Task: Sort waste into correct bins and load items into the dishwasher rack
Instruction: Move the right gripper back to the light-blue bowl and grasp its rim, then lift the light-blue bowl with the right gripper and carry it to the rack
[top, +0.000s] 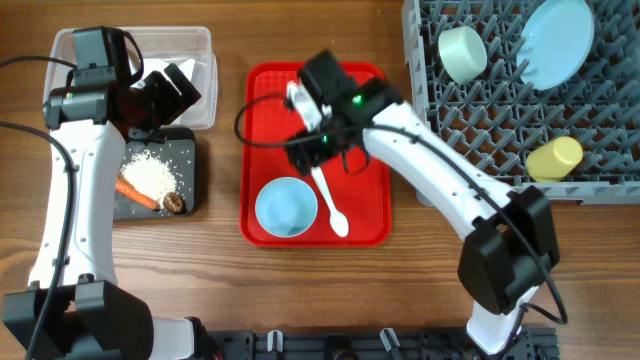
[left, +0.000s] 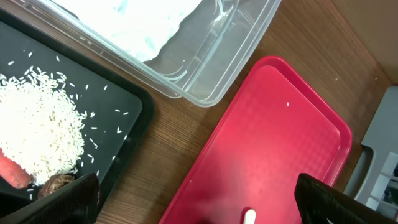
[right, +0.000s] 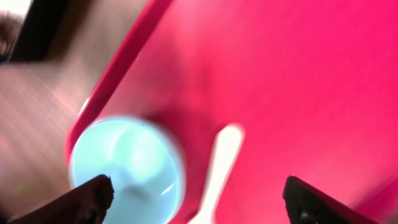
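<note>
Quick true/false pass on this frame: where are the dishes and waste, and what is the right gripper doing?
1. The spoon lies on the red tray. True.
2. The blue bowl is in the rack. False: it sits on the red tray.
3. The rice is on the black tray. True.
4. The yellow cup is on the red tray. False: it is in the rack.
5. The right gripper is shut on the spoon. False: its jaws are open, wide of the spoon.

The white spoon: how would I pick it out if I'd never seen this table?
Find the flat red tray left of the big grey rack. It carries a round light-blue bowl and, to the bowl's right, the white plastic spoon: the only long, thin, white thing there.
</note>
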